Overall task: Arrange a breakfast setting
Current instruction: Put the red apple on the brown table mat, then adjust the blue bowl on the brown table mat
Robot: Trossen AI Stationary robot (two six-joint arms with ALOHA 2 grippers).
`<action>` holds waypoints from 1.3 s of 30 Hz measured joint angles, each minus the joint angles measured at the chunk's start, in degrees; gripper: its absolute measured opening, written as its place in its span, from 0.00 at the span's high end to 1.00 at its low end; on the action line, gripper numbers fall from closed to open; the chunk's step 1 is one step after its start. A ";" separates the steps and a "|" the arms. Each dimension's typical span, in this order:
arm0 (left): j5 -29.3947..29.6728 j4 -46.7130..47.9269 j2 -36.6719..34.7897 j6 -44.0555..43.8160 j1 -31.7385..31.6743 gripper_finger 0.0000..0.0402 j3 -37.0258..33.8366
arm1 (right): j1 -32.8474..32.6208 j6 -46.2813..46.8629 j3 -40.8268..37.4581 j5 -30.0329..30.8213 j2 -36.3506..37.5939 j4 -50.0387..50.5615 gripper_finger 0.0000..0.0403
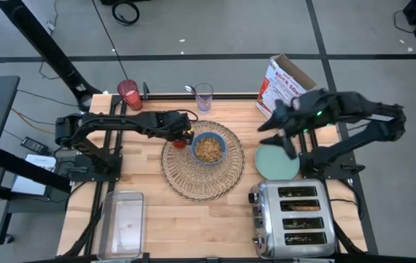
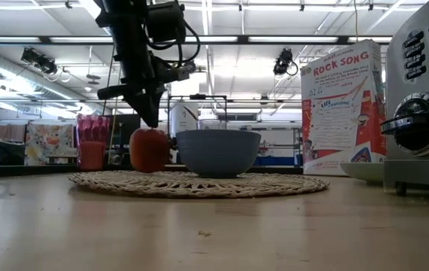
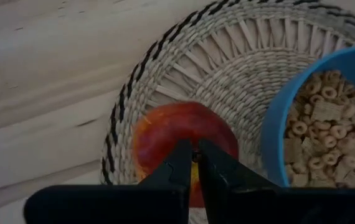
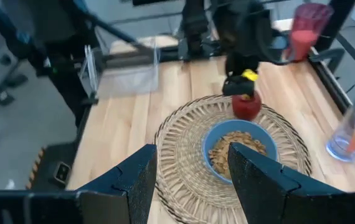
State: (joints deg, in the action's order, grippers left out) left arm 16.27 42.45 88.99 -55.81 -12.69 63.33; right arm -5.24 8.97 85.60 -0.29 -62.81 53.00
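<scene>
A red apple sits on the far-left part of the round woven placemat, beside the blue bowl of cereal. My left gripper stands right above the apple, shut on its stem; it also shows in the low view. My right gripper is open and empty above the mint-green plate, which lies on the table right of the placemat. The red-filled glass stands at the far left. A clear glass holds the orange-handled spoon. No toast slice shows plainly. My left gripper pinches the apple's stem at the top of the fruit between its two fingertips. The fingers come from above, pointing down. The apple stands upright with its underside on the placemat.
A chrome four-slot toaster stands at the near right. A cereal box stands at the far right. A clear plastic container lies at the near left. Bare wood shows between the container and the toaster.
</scene>
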 joint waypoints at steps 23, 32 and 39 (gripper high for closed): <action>2.57 0.32 1.18 -0.52 -0.39 0.92 0.00 | -9.01 -1.60 0.00 8.25 -18.26 -1.61 0.49; 2.34 0.68 1.16 -0.44 -0.33 0.80 0.00 | -8.98 -1.48 0.00 8.37 -27.82 -1.89 0.47; -0.09 0.72 0.63 -0.37 -0.33 0.66 0.00 | -7.46 -5.19 0.00 9.56 -32.51 -2.52 0.46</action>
State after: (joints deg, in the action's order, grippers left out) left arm 16.18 43.18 89.62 -56.18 -13.02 63.33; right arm -12.70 3.78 85.60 9.27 -95.33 50.49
